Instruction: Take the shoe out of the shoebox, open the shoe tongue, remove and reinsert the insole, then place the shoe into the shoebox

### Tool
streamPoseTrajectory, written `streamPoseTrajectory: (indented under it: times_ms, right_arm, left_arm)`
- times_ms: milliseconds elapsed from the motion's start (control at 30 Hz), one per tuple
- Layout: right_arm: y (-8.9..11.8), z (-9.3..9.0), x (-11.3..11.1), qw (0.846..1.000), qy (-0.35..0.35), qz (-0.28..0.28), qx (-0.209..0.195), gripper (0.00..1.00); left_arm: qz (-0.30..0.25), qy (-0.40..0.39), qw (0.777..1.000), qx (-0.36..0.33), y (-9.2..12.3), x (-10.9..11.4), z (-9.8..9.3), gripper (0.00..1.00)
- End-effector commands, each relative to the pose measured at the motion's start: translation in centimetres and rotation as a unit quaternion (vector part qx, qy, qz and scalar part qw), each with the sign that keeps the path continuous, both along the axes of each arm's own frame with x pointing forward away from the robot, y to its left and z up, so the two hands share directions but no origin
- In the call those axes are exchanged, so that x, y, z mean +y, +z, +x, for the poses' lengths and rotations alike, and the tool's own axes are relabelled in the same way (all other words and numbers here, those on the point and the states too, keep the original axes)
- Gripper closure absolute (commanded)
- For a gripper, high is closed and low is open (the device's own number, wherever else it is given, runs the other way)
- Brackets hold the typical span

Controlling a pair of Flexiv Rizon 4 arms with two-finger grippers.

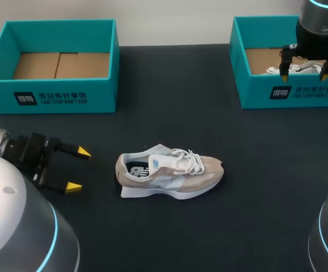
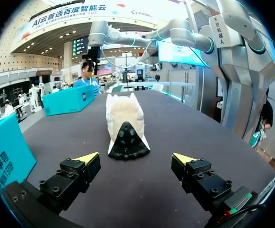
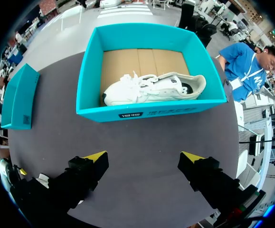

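A beige and white sneaker [image 1: 169, 173] lies on its sole in the middle of the dark table, heel toward my left arm and toe to the right. My left gripper [image 1: 77, 169] hovers open a short way from the heel. In the left wrist view the sneaker's black heel [image 2: 127, 137] is straight ahead of the open left gripper [image 2: 135, 159], clear of the fingers. My right gripper [image 1: 305, 75] hangs open above the right teal shoebox [image 1: 254, 93]. That shoebox [image 3: 146, 111] holds a white sneaker [image 3: 154, 88] on its side, ahead of the empty right gripper [image 3: 144, 156].
A second teal shoebox [image 1: 56, 93] stands at the back left, showing only its cardboard floor. It also appears beside the left gripper as a teal wall [image 2: 2, 152] and off to one side as a teal box [image 3: 18, 97].
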State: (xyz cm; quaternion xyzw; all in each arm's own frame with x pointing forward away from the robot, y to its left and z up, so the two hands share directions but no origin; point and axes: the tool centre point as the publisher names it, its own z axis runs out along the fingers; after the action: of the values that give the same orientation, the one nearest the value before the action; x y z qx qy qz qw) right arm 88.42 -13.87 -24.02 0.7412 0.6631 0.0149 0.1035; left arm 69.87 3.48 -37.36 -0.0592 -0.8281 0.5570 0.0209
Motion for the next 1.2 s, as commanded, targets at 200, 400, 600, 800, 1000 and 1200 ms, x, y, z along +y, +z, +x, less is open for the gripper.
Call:
streamPoseTrajectory:
  times_ms: [200,400,600,800,1000,1200]
  right_arm:
    - [0.0,0.0,0.0,1.000,0.000,0.001,0.000,0.00]
    - [0.0,0.0,0.0,1.000,0.000,0.001,0.000,0.00]
    - [0.0,0.0,0.0,1.000,0.000,0.001,0.000,0.00]
    - [0.0,0.0,0.0,1.000,0.000,0.001,0.000,0.00]
    - [0.0,0.0,0.0,1.000,0.000,0.001,0.000,0.00]
    - [0.0,0.0,0.0,1.000,0.000,0.001,0.000,0.00]
  left_arm:
    - [0.001,0.001,1.000,-0.001,0.0,0.0,-0.1,0.00]
    - [-0.002,0.040,0.999,0.021,-1.3,-1.7,-0.7,0.00]
    - [-0.010,0.067,0.997,0.042,-1.7,-3.4,-0.9,0.00]
    - [-0.023,0.088,0.995,0.039,-1.9,-5.2,-0.6,0.00]
    - [-0.021,0.086,0.996,0.033,-1.8,-7.4,0.1,0.00]
    - [-0.015,0.081,0.996,0.029,-2.3,-9.0,0.3,0.00]
